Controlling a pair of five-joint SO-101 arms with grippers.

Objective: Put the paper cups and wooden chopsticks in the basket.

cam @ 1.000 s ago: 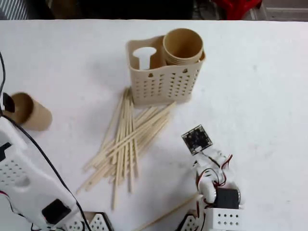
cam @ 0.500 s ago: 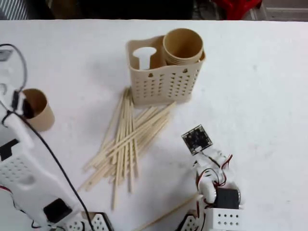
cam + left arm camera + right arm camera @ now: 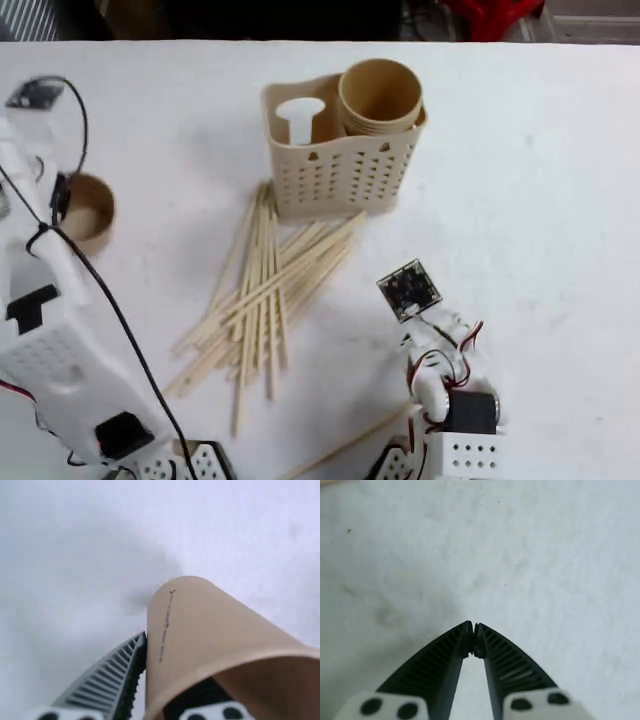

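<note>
A brown paper cup [image 3: 88, 212] is held at the table's left side by my left gripper [image 3: 62, 208], shut on its wall; one finger is inside the cup [image 3: 215, 640] and the other finger [image 3: 117, 677] presses the outside. The beige perforated basket [image 3: 340, 175] stands at the middle back with stacked paper cups [image 3: 380, 98] in its right compartment. A pile of wooden chopsticks [image 3: 262, 285] lies fanned out in front of the basket. My right gripper [image 3: 472, 640] is shut with nothing in it, low over bare table near the front, right of the chopsticks.
One stray chopstick [image 3: 345, 447] lies at the front edge by the right arm's base [image 3: 440, 400]. The left arm's white body [image 3: 55, 360] and its cable cover the front left. The table's right half is bare white surface.
The left arm has lifted the paper cup and turned it more upright, carrying it slightly right and toward the back. The right arm has stayed still.
</note>
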